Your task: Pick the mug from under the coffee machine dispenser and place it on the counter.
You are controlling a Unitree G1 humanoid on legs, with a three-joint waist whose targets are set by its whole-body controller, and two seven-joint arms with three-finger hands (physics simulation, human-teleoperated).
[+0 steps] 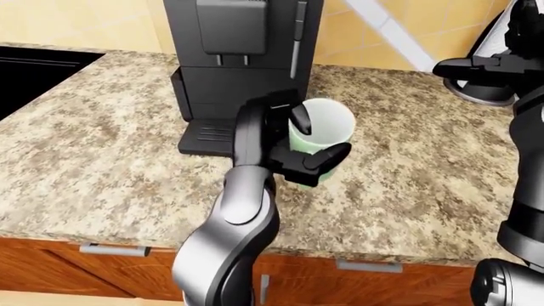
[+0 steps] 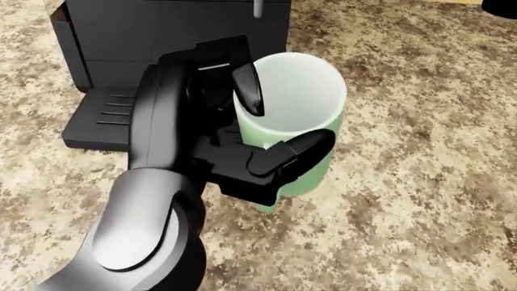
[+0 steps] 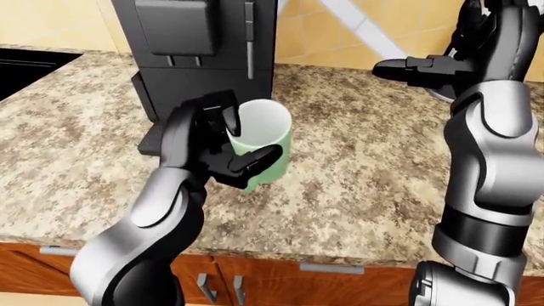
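While the left hand (image 2: 259, 136) grips the mug (image 2: 303, 121), lower it level onto bare table (image 2: 420, 182) beside the coffee machine (image 1: 242, 57).

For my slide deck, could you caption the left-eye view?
Left hand grips the green mug beside the coffee machine, above the counter.
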